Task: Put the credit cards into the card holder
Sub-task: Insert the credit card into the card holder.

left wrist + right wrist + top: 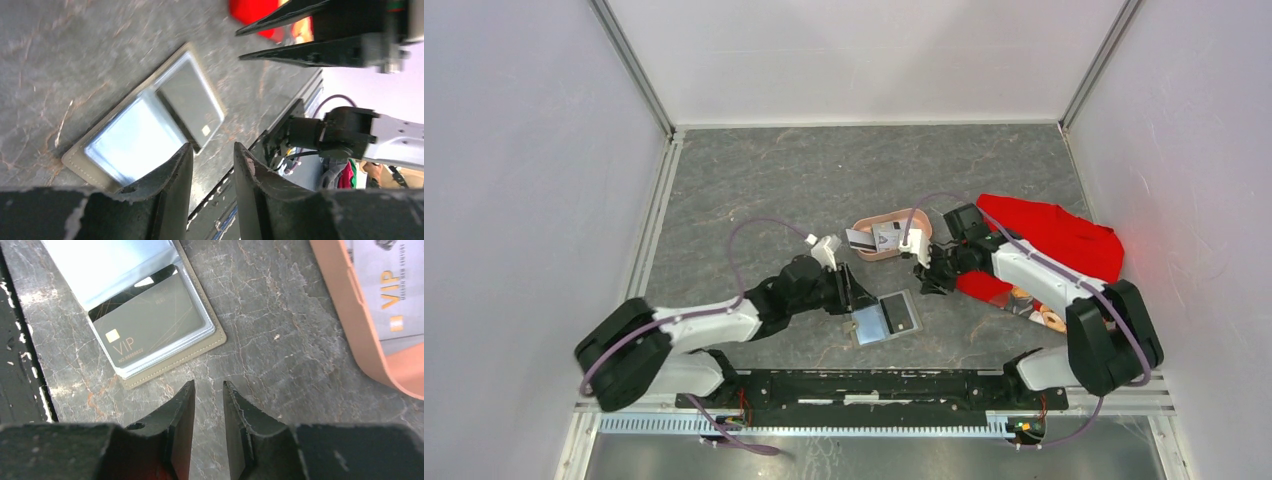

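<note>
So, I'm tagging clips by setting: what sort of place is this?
Probably a lab test cell: plain white walls on aluminium framing enclose a stone-look table with two robot arms bolted to its edge.

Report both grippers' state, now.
Left gripper: open, holding nothing.
Right gripper: open, holding nothing.

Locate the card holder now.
Top view: card holder lies open, centre-front of the table, between the pink tray and the black base rail.

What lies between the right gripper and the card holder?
Nothing but bare table between the right gripper and the card holder; the right wrist view shows it.
</note>
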Controlling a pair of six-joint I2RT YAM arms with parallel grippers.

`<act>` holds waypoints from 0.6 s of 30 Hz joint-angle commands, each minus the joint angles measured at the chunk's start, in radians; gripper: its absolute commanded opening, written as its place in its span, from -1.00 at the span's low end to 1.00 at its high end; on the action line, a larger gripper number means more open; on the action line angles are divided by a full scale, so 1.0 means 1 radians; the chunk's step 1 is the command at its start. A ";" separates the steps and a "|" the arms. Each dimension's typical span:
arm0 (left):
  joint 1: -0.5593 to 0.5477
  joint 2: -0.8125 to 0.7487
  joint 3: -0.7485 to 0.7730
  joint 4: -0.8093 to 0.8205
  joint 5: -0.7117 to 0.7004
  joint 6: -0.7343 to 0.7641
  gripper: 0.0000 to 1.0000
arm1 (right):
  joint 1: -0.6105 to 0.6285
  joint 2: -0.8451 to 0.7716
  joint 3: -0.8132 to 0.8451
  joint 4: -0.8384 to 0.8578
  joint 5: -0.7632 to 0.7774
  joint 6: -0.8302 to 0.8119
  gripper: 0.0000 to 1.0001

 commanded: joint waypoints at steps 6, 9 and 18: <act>0.004 -0.413 0.020 -0.042 -0.196 0.404 0.51 | -0.181 -0.250 -0.002 -0.028 -0.263 -0.191 -0.26; 0.004 -0.474 0.014 -0.004 -0.223 0.458 0.97 | -0.228 -0.328 -0.021 0.014 -0.313 -0.174 -0.21; 0.007 -0.523 0.048 -0.076 -0.292 0.474 0.99 | -0.229 -0.275 0.114 -0.012 -0.436 -0.141 0.29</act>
